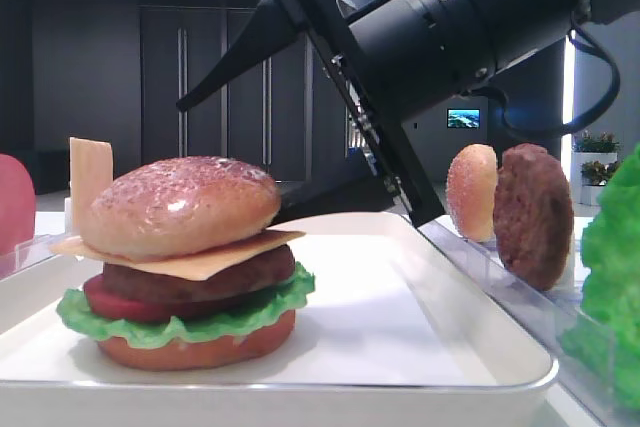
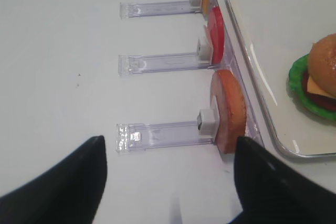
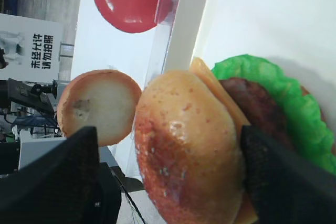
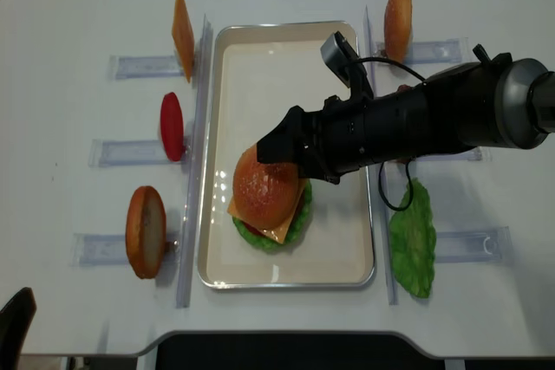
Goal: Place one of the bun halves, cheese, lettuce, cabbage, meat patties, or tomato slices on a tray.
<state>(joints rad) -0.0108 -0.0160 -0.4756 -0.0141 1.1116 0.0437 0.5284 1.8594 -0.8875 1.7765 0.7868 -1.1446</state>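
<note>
A full burger stands on the white tray [image 4: 347,249]. Its domed top bun [image 4: 264,190] lies over the cheese [image 1: 200,257], meat patty [image 1: 200,282], tomato slice [image 1: 110,302] and lettuce [image 1: 180,322]. My right gripper [image 3: 168,129] is open, with one finger on each side of the top bun [image 3: 184,145]. There is a gap at the left finger, while the right finger sits close against the bun's edge. My left gripper [image 2: 169,145] hovers open over bare table at the near left, with nothing between its fingers.
Clear racks flank the tray. On the left they hold a cheese slice [image 4: 182,34], a tomato slice [image 4: 172,126] and a bottom bun [image 4: 145,231]. On the right stand a pale bun half [image 4: 398,22], a patty [image 1: 535,212] and lettuce [image 4: 412,240].
</note>
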